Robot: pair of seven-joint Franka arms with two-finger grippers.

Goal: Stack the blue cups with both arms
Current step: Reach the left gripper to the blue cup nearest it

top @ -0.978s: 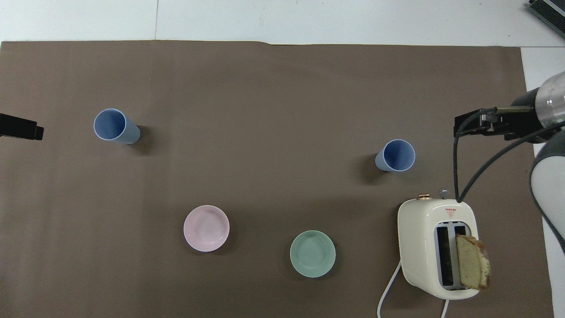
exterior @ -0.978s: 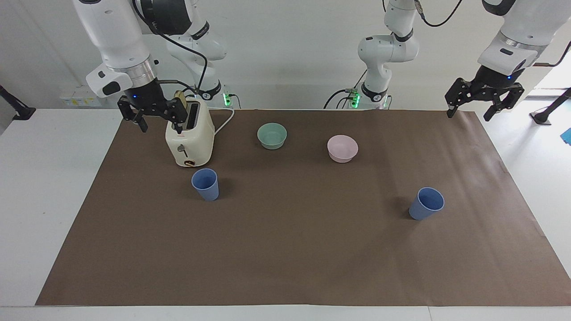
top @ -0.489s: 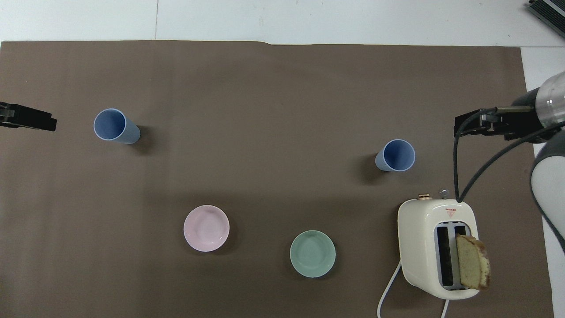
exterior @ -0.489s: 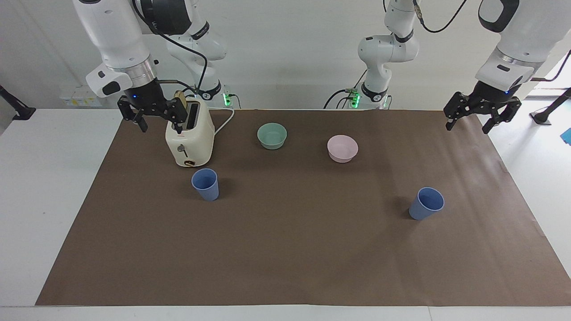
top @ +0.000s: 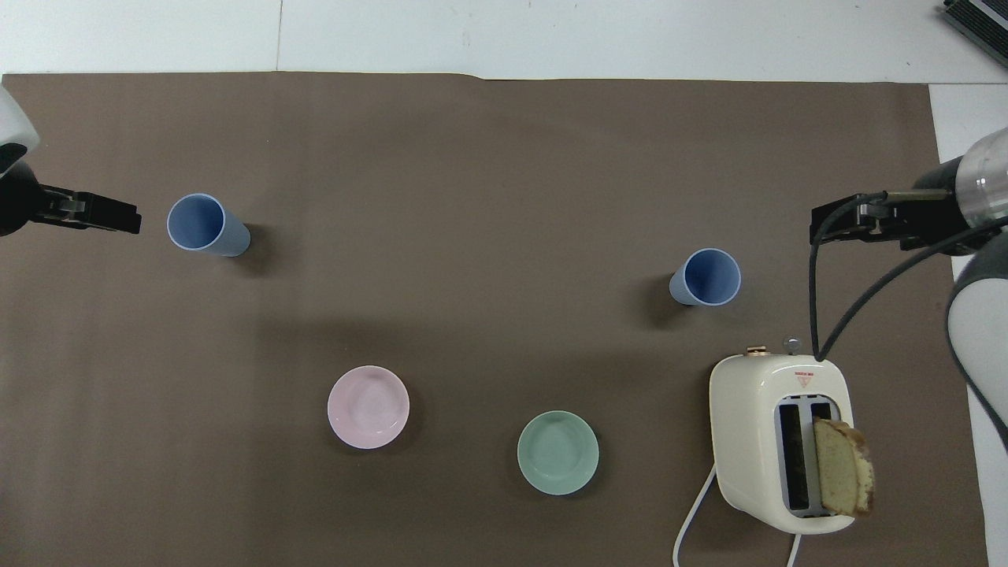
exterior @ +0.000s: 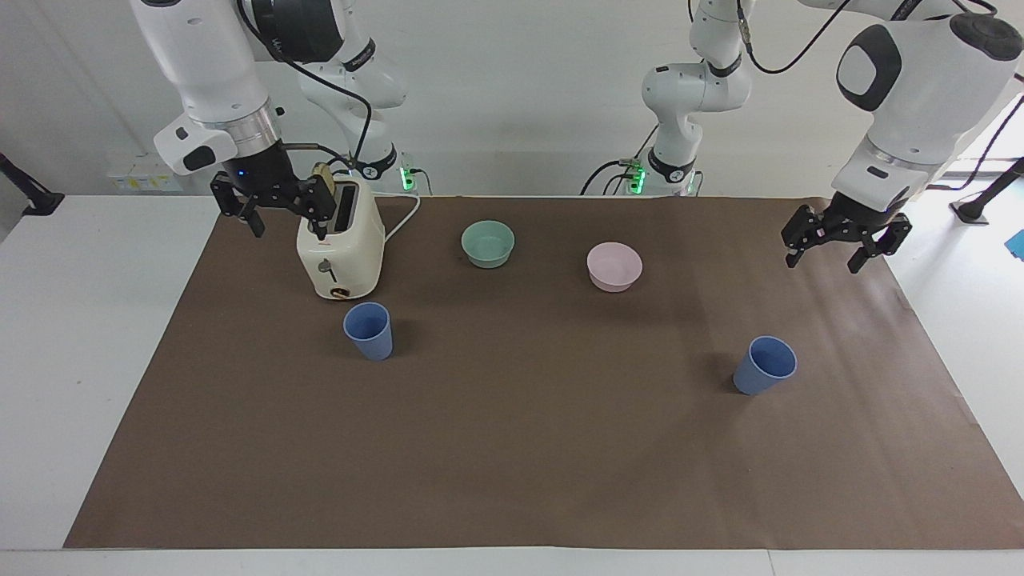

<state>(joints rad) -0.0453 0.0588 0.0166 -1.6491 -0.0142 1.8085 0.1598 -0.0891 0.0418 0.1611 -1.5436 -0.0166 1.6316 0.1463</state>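
Two blue cups stand upright and apart on the brown mat. One cup [exterior: 369, 330] [top: 705, 277] is toward the right arm's end, beside the toaster and farther from the robots than it. The other cup [exterior: 764, 365] [top: 206, 224] is toward the left arm's end. My left gripper [exterior: 822, 264] [top: 130, 222] is open and empty, raised over the mat near that cup, not touching it. My right gripper [exterior: 290, 234] [top: 823, 224] is open and empty, raised beside the toaster's top, and it waits.
A cream toaster [exterior: 340, 256] [top: 776, 441] with a bread slice [top: 843, 476] in one slot stands at the right arm's end. A mint-green bowl [exterior: 488, 243] [top: 557, 452] and a pink bowl [exterior: 614, 266] [top: 368, 406] sit nearer to the robots than the cups.
My left gripper has come down and moved in over the mat toward the cup at its end. The right arm and both cups have not moved.
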